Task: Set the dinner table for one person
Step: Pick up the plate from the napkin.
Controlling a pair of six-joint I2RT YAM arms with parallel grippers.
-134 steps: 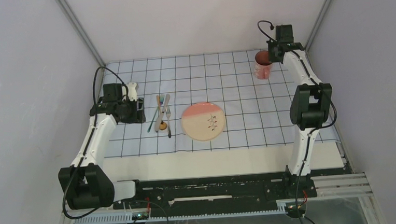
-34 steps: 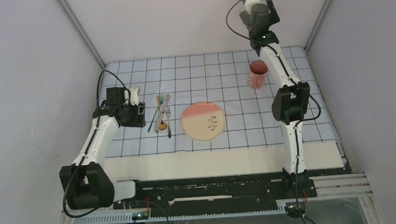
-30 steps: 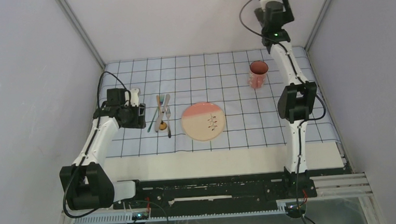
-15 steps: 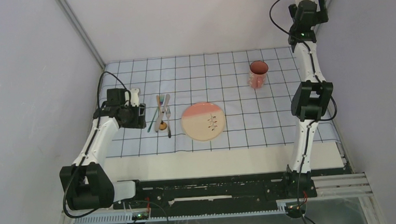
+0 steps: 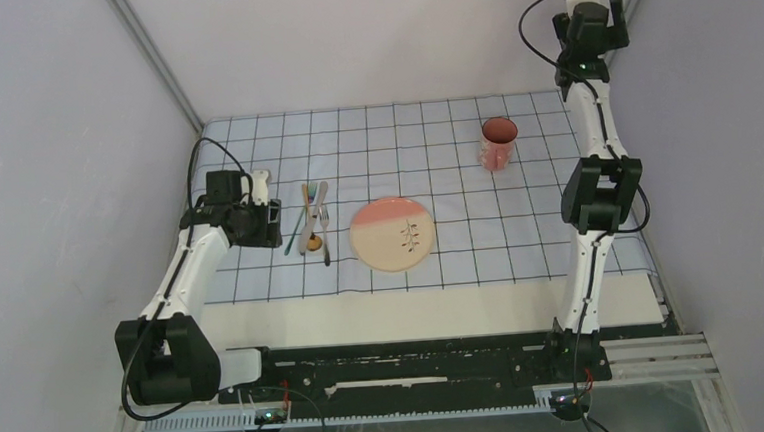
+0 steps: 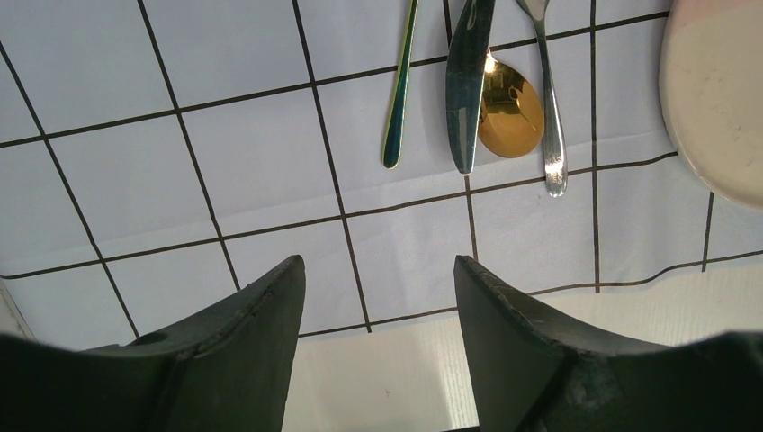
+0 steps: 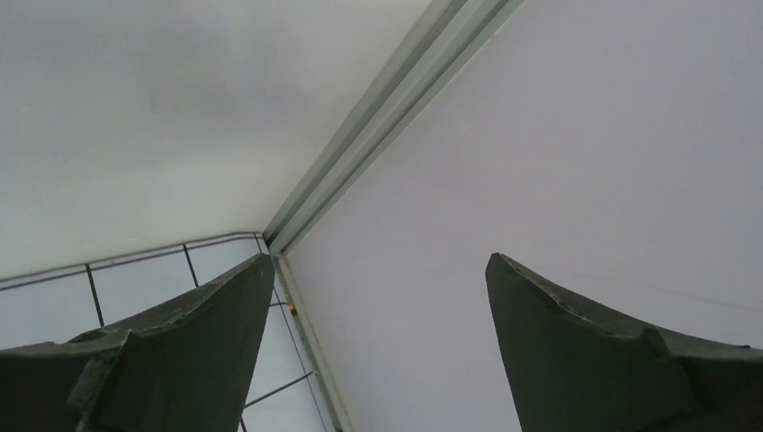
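The knife (image 6: 468, 90) looks glossy metal, the cloth (image 6: 261, 162) matt.

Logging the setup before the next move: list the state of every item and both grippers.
Plate: flat on the cloth, empty.
Cup: upright, not held.
Knife: lying flat, overlapping the spoon.
Spoon: lying flat, partly under the knife.
Fork: lying flat beside the spoon.
Green utensil: lying flat beside the knife.
Left gripper: open, empty, above the cloth.
Right gripper: open, empty, raised high.
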